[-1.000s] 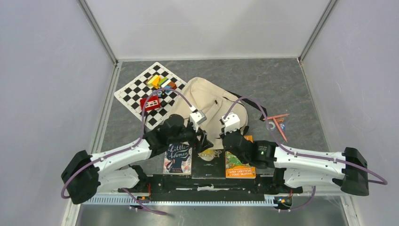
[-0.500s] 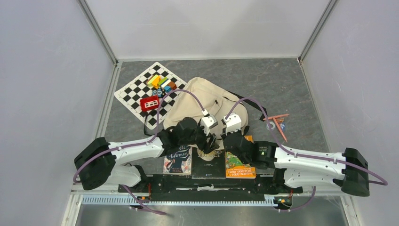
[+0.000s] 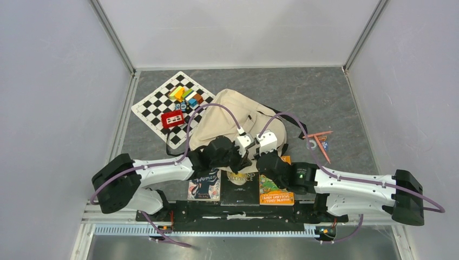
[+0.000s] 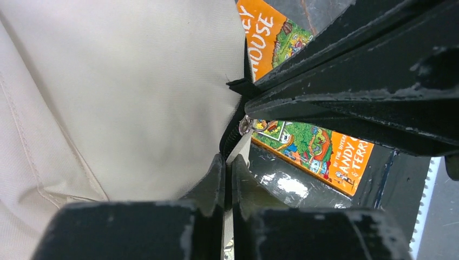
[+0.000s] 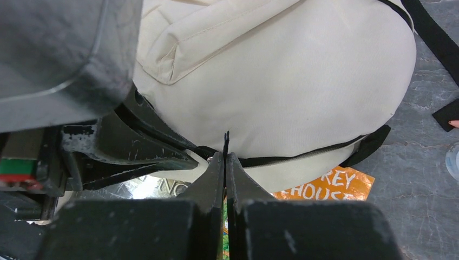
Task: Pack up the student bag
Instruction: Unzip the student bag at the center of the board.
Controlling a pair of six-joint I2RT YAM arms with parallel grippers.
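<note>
Now the grey, speckled counter point(image 3: 303, 97) carries the student bag point(image 3: 238, 116), a soft, slumped cream canvas dome with black trim. Three flat, glossy books point(image 3: 241, 187) lie at the bag's near edge. There the left gripper point(image 4: 228, 162), wide a second ago, has narrowed onto a cream strip point(image 4: 241, 151) beside the metal zipper slider point(image 4: 246, 125). The right gripper point(image 5: 225, 157) stays pinched on a thin black tab point(image 5: 226, 142). Opening the bag can probably begin.

Student bag point(image 3: 233, 114) mid-table, chessboard point(image 3: 154, 108) at its left carrying blocks point(image 3: 185, 95), three books point(image 3: 241, 187) before it, pencils point(image 3: 322, 142) at its right.
</note>
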